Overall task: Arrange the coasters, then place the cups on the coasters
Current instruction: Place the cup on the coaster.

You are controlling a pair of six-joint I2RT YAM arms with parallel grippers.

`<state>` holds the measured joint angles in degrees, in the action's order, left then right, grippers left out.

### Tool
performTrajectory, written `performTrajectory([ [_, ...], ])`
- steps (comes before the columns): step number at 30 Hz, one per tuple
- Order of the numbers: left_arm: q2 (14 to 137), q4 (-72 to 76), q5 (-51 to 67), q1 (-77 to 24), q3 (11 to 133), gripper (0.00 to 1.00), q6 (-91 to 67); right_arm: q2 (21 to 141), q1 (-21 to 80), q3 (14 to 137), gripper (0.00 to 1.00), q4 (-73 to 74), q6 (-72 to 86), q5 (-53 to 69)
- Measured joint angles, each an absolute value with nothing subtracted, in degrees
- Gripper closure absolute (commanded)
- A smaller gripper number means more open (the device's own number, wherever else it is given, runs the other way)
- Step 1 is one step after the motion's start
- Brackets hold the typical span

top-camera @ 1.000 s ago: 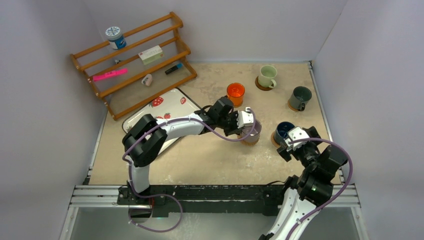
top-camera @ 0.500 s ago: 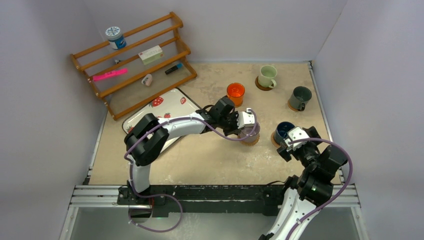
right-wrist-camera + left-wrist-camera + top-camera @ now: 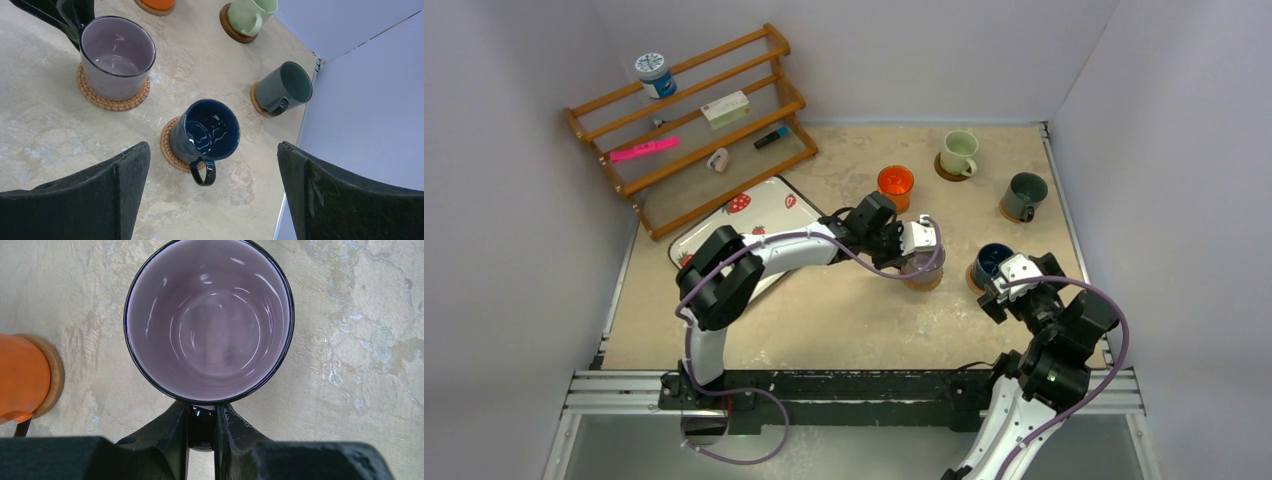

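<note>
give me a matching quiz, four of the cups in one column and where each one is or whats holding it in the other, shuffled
Column 1
1. purple cup
2. dark blue cup
3. grey-green cup
4. pale green cup

Column 2
A. closest to the back wall
B. handle pinched in the shut left claw
C. standing free just ahead of the open right claw
D. closest to the right wall

Pairs: 1-B, 2-C, 3-D, 4-A
</note>
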<state>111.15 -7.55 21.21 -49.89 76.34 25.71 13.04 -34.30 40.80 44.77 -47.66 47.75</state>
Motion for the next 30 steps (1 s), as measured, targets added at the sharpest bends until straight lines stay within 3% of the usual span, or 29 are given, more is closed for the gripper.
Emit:
performTrajectory([
  [30, 113.06, -11.51, 22.28, -49.89, 80.16, 1.00, 26.85, 12.93, -34.30, 40.80, 0.01, 45.32, -48.12, 47.77],
])
